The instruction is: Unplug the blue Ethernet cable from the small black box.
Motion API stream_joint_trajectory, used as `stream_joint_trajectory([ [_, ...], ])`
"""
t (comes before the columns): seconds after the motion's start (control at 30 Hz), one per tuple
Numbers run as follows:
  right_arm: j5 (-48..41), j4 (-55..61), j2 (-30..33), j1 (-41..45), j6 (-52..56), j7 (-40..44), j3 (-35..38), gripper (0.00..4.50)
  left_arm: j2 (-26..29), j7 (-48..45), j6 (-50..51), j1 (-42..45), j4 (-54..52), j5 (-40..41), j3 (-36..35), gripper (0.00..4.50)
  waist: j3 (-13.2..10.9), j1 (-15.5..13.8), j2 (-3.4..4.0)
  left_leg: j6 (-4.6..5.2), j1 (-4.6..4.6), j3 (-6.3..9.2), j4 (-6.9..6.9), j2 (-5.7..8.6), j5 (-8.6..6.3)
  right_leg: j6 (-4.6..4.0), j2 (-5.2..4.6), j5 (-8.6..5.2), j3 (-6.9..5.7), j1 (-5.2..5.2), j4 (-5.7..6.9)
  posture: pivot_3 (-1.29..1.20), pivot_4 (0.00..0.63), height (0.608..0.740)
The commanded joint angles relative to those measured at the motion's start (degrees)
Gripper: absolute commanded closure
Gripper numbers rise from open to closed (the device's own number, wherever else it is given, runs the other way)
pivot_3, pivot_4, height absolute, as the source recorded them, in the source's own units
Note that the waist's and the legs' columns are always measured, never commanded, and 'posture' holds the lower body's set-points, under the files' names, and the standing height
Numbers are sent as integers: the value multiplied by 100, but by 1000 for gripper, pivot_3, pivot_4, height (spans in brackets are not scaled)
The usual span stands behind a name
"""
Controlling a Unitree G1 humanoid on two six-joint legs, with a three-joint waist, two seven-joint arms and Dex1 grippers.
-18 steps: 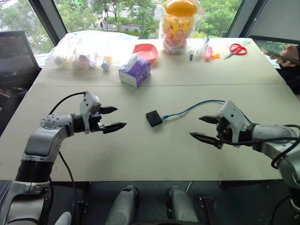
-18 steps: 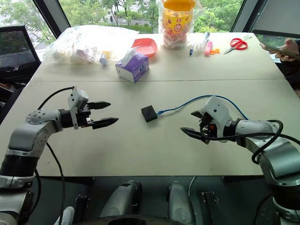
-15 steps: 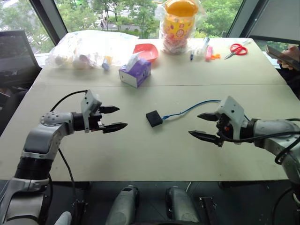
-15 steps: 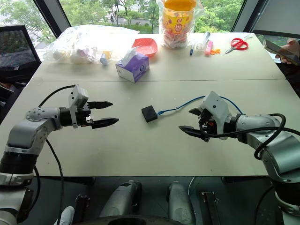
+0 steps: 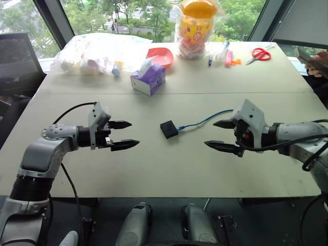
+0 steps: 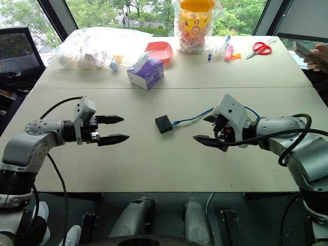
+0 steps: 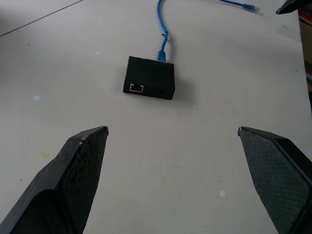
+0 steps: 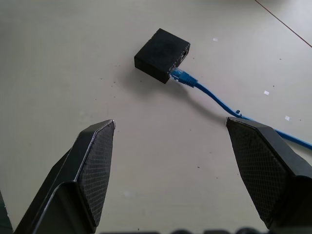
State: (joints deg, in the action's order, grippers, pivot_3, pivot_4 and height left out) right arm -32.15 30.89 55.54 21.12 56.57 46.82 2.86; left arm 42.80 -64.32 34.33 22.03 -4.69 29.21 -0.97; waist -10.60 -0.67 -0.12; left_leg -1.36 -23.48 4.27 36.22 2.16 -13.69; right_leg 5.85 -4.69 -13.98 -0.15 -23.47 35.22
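One blue Ethernet cable [image 5: 205, 121] is plugged into the small black box [image 5: 168, 129] mid-table [image 5: 154, 169]. We see our left gripper [image 5: 125, 135] and right gripper [image 5: 219, 135] flanking the box, well apart from it, both gaping and empty.

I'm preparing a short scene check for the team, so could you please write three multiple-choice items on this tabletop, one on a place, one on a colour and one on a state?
1. Where does the small black box lie?
A. between the two grippers
B. on the tissue box
C. beside the scissors

2. What colour is the cable at the box?
A. red
B. blue
C. yellow

3. How is the cable's plug?
A. seated in the box
B. held by the left gripper
C. hanging off the table

Answers: 1 A, it sits on the table between the left gripper and the right gripper; 2 B, bright blue; 3 A, the right wrist view shows it seated in the box's side.
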Motion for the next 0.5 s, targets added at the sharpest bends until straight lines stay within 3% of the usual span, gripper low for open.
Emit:
stream_joint_trajectory([
  [0.03, 270, -403, 22, 523, -266, 109, -332, 709, 12, 28, -102, 54, -109, -24, -40, 51, 0, 17, 0, 0, 0, -1, 1, 0, 0, 0, 0, 0, 0, 0, 1, 0, 150, 740],
  [0.37, 1003, -1761, -134, 1638, -830, 738, -1407, 709, -156, 155, -344, 144, 17, -209, 37, 51, 0, 32, 0, -1, 0, -10, 0, 0, 1, 19, 1, 12, 4, -5, 3, 0, 150, 740],
  [0.5, 1553, -2583, -495, 2296, -1308, 1123, -2097, 709, -287, 262, -592, 219, 196, -463, 169, 51, 0, 52, 0, -1, 1, -11, 2, 1, 1, 20, 3, 13, 4, -4, 5, 0, 150, 740],
])
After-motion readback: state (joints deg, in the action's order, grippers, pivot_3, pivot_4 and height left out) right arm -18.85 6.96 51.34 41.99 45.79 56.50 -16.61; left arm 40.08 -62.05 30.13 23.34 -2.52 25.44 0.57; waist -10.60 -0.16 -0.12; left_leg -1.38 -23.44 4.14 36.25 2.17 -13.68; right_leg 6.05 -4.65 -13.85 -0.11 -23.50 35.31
